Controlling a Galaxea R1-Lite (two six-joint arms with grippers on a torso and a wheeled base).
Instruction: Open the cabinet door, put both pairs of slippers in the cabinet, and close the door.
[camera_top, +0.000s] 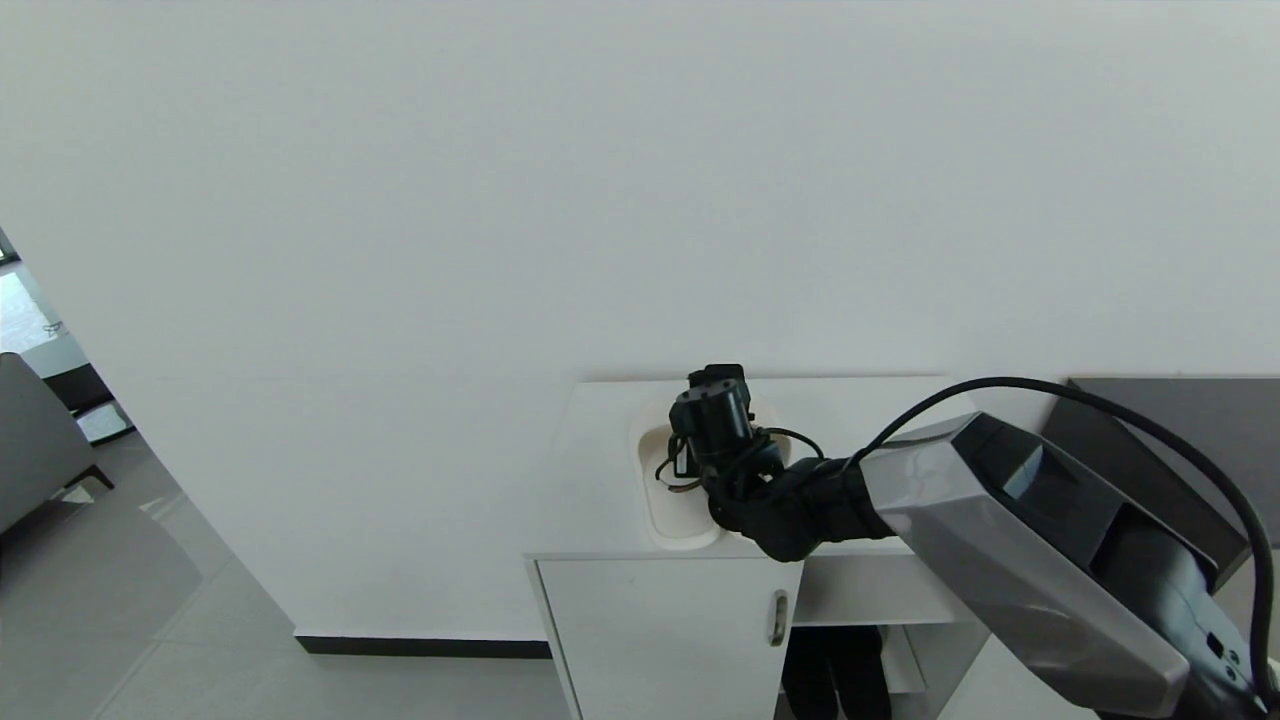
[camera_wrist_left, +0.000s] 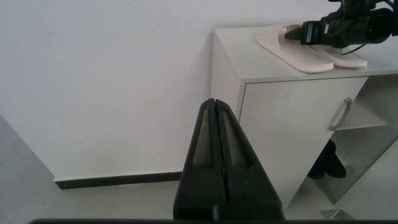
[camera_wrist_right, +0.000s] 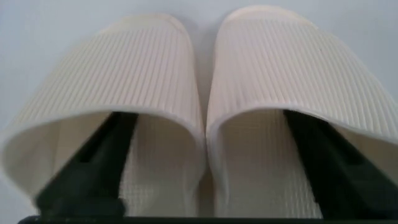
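**Left to right, head view.** A white laminate cabinet (camera_top: 600, 470) stands against a plain wall. Its closed door carries a metal bar handle (camera_top: 778, 617). At the handle's 3 o'clock an open compartment is seen, and a pair of dark slippers (camera_top: 835, 670) is already stored on its floor. On the cabinet top, at 11 o'clock from the handle, a pair of cream ribbed fabric slippers (camera_top: 680, 500) lies side by side, touching.

**Grippers.** The left gripper (camera_wrist_left: 214, 112) is clenched on nothing and held low, well apart from the cabinet on its door side. The right gripper (camera_wrist_right: 208, 124) is spread, with one black finger (camera_wrist_right: 87, 174) inserted in each cream slipper. The two adjoining inner walls are straddled, and nothing is clamped yet.

**Step judged in hand:** grasping the cream pair.
- The fingers should be closed evenly, so that both inner walls are pinched together.
- They should be seated deep enough that neither soft slipper can peel away.
- The pair should be lifted straight up before it is carried toward the open compartment at 5 o'clock.
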